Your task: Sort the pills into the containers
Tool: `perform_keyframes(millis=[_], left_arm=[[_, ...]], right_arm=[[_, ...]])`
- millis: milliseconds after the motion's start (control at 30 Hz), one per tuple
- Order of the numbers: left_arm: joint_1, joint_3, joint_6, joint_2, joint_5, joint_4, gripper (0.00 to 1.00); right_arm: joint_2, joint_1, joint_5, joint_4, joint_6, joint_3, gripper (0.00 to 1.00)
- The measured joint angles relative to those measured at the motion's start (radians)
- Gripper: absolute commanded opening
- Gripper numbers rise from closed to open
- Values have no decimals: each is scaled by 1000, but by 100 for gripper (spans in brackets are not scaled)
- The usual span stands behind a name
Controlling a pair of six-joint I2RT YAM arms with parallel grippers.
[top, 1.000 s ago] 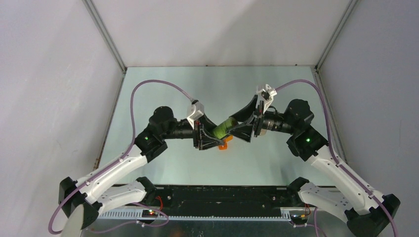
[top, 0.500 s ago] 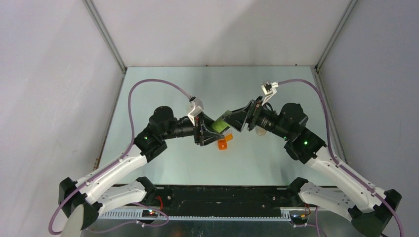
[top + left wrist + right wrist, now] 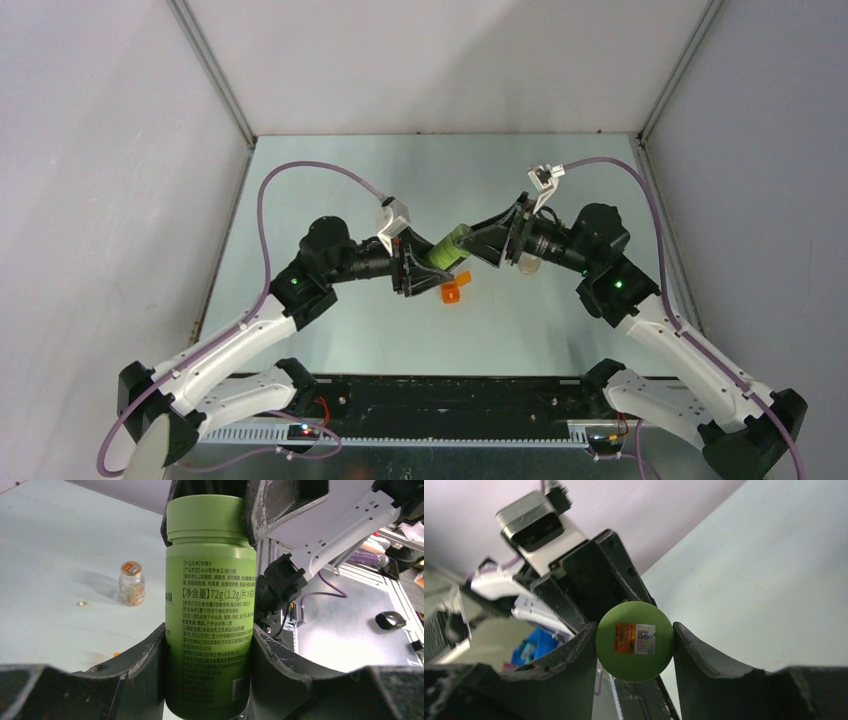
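Straight ahead of the left tool, which clamps its body, the green bottle hangs above the table, its long axis pointing into the right tool, whose fingers pinch the cap squarely.

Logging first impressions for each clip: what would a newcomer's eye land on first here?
The green bottle, held in mid-air over the table's middle between both arms: the left gripper clamps its body, the right gripper grips its cap. Below it an orange box lies on the table, and the left wrist view shows a clear orange-topped vial standing nearby.
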Motion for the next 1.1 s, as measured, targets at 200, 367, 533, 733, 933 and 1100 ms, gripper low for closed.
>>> perform_keyframes(millis=[200, 367, 533, 733, 933, 1100], left_arm=[[-4, 0, 4, -3, 85, 3, 0], [1, -12, 11, -5, 177, -13, 0], [2, -14, 11, -5, 224, -13, 0], [2, -14, 57, -6, 110, -59, 0], [-4, -33, 174, 21, -99, -100, 0], [-36, -35, 303, 161, -286, -191, 0]], right_arm=[[-3, -117, -339, 102, -166, -35, 8], [-49, -176, -488, 124, -309, -36, 4], [-79, -177, -554, 172, -372, -36, 3], [-87, -177, -365, 140, -362, -36, 5], [-119, -177, -116, 7, -341, -36, 7], [-126, -177, 16, -100, -338, -36, 7]])
